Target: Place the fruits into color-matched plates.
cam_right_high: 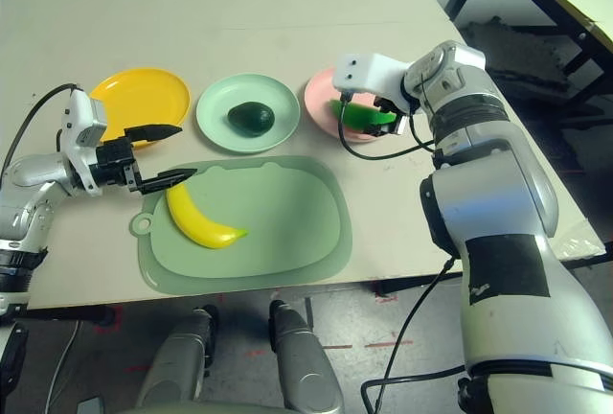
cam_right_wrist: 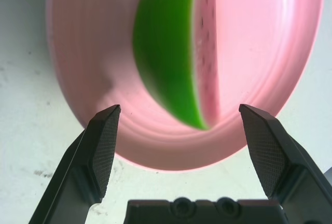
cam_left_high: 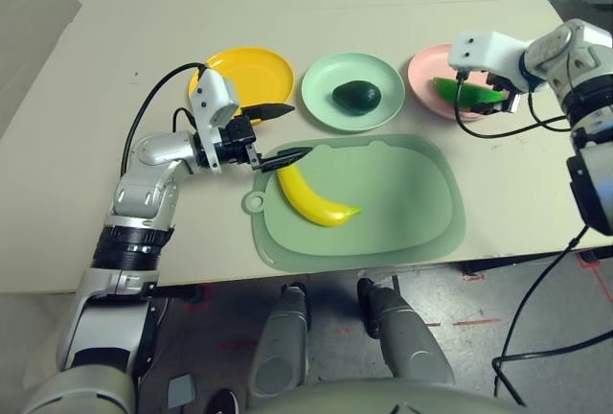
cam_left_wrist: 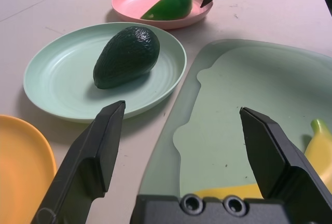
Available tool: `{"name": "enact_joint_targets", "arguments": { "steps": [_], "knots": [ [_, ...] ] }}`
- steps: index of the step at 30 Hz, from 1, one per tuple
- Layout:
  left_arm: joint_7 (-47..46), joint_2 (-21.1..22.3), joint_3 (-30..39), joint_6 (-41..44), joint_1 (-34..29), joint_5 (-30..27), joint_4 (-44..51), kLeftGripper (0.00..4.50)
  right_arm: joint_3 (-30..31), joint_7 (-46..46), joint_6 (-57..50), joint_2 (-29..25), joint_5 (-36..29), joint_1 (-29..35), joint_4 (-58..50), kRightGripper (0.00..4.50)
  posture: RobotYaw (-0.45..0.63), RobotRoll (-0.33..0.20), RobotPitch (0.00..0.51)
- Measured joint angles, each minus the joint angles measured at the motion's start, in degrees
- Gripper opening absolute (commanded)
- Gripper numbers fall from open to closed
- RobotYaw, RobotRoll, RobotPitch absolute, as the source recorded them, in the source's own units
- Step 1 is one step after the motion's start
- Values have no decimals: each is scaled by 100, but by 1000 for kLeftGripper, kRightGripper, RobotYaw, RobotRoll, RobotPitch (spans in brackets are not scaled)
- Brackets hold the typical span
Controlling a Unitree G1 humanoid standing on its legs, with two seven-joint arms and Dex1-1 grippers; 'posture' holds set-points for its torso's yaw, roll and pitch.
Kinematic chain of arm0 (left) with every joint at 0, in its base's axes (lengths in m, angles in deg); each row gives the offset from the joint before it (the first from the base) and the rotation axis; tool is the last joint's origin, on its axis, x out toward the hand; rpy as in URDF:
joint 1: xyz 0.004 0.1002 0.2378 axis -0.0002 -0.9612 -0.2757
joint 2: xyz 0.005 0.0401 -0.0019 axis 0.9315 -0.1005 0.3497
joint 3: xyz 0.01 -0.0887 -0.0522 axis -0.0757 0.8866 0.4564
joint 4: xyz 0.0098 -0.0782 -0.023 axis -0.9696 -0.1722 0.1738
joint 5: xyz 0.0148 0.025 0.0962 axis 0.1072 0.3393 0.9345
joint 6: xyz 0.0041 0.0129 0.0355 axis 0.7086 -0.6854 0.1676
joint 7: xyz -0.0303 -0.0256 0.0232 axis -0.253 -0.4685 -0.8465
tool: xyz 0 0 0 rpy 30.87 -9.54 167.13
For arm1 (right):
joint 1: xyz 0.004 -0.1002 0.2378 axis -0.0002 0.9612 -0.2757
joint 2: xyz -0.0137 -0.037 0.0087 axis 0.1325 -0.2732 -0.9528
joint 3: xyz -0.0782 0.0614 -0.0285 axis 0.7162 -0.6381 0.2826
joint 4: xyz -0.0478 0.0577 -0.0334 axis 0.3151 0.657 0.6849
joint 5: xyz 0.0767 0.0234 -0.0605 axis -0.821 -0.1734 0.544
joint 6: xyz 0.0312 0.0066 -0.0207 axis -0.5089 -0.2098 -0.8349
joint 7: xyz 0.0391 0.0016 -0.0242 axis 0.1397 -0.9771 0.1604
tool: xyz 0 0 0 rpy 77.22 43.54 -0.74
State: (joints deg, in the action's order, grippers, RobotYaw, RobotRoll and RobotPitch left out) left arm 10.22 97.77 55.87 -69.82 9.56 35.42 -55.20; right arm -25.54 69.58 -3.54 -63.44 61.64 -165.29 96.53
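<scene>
The banana (cam_left_high: 314,200) lies on the cutting mat (cam_left_high: 383,240), its upper end near my left claw (cam_left_wrist: 182,111), which is spread and empty. My right claw (cam_right_wrist: 180,109), also spread, holds nothing beside the watermelon wedge (cam_right_wrist: 171,53), apparently resting on the pink plate (cam_right_wrist: 176,163); careless withdrawal could nudge the wedge or tip its plate.

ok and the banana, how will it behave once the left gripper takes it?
The banana likely stays stiff: its curve looks smooth and moulded, like a toy's. Its glossy skin may slip a little between the left gripper's fingers. Lying on its curved side, it might swivel if nudged.
</scene>
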Motion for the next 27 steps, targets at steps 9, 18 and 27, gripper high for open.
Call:
{"name": "enact_joint_targets", "arguments": {
  "steps": [9,18,27],
  "knots": [
    [131,8,-1,-54,36,1,-3,4500,-479,785,419,-433,-434,-178,-260,4460,-28,0,264],
    [496,184,-10,-214,107,27,-263,4500,-1931,2421,-311,-1178,-2312,1378,-2709,4460,-60,0,268],
    [892,377,-7,-402,537,133,-714,4500,-2632,2257,-3048,-1272,-3828,3643,-6758,4460,-68,0,265]
  ]
}}
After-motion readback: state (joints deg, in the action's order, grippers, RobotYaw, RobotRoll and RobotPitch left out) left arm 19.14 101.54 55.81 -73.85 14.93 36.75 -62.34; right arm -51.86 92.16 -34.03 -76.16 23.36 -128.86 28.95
